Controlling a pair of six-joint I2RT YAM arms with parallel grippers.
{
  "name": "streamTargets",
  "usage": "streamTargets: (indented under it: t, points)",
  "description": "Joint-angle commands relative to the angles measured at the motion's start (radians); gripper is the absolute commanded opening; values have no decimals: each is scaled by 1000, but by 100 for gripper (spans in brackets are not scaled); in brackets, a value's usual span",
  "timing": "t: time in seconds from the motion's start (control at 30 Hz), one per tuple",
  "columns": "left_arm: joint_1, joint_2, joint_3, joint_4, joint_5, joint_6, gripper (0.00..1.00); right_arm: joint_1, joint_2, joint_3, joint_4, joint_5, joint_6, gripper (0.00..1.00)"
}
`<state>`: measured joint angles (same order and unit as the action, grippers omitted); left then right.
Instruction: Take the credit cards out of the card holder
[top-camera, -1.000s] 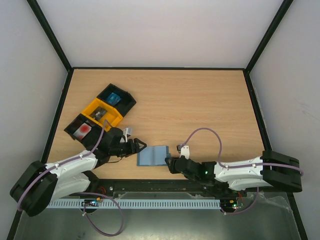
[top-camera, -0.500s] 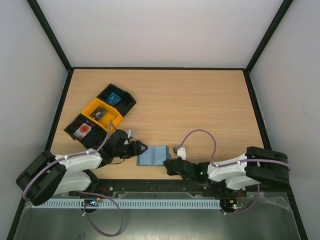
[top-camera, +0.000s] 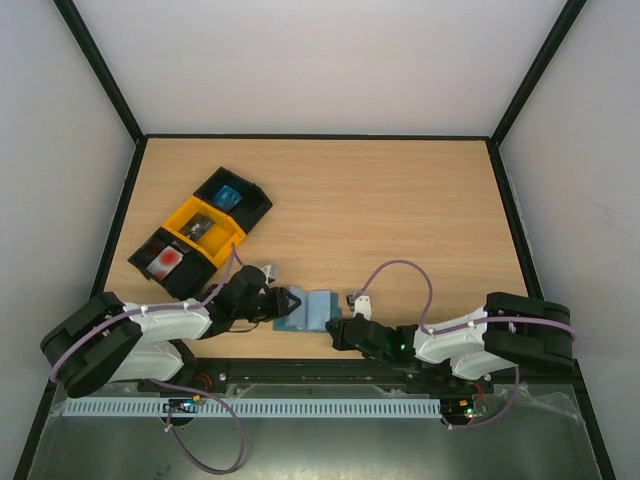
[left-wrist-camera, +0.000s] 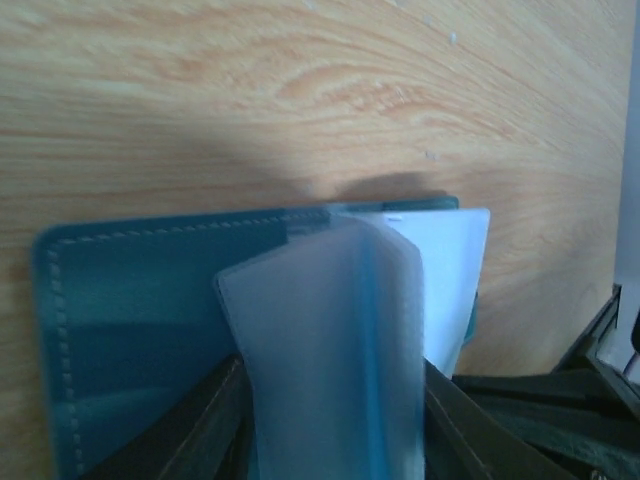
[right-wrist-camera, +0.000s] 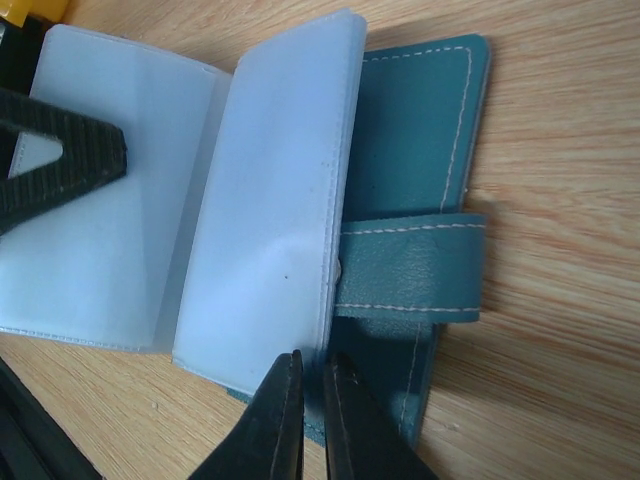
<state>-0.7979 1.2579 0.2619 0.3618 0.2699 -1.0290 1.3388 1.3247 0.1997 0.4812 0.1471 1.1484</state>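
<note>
Blue-grey soft bifold card holder (top-camera: 312, 310) lies open at 6 o'clock on wooden surface (top-camera: 400, 220): left gripper (top-camera: 289, 303), at its 9, half-closed pinching a frosted plastic sleeve (left-wrist-camera: 330, 340); right gripper (top-camera: 341, 329), at its 4, closed tight, hold unclear.

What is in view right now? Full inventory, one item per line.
card holder: 1, blue-teal, open, near table edge between the grippers
clear sleeves: at least 2, translucent, fanned out of the holder
strap tab: 1, teal, on the holder's side
trays: 3, black, yellow, black, in a row far left
table: 1, light wood
left gripper: 1, black, fingers either side of a sleeve flap
right gripper: 1, black, pinched on the holder's edge
</note>
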Motion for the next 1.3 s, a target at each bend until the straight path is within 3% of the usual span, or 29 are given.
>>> streamTargets:
  t: [0.0,0.17,0.33,0.5,0.57,0.6,0.7,0.9,1.0,1.27]
  points:
    - [-38,-35,1,-7,17,-47,36,-3,23,-17,9,-7,7,7]
    - [-48,-91,7,-43,-13,-44,5,-3,23,-25,20,-5,9,7]
    - [-48,-156,6,-131,-68,-33,3,-2,0,-37,19,15,18,2]
    - [-49,-218,28,-274,-140,-13,20,-3,-32,-42,3,32,23,2]
    - [-48,-246,18,-288,-156,-28,40,-2,-42,-41,-2,34,22,2]
    - [-48,-255,15,-296,-160,-32,45,-3,-49,-42,-6,33,22,2]
    - [-48,-277,18,-329,-165,-31,52,-3,-75,-42,-16,26,26,4]
    - [-47,-358,54,-474,-243,-23,69,-3,-195,-28,-102,52,24,20]
    - [-48,-429,95,-550,-278,-1,97,-3,-309,9,-229,89,1,29]
    - [-48,-591,277,-753,-341,115,100,-3,-675,162,-612,258,-63,53]
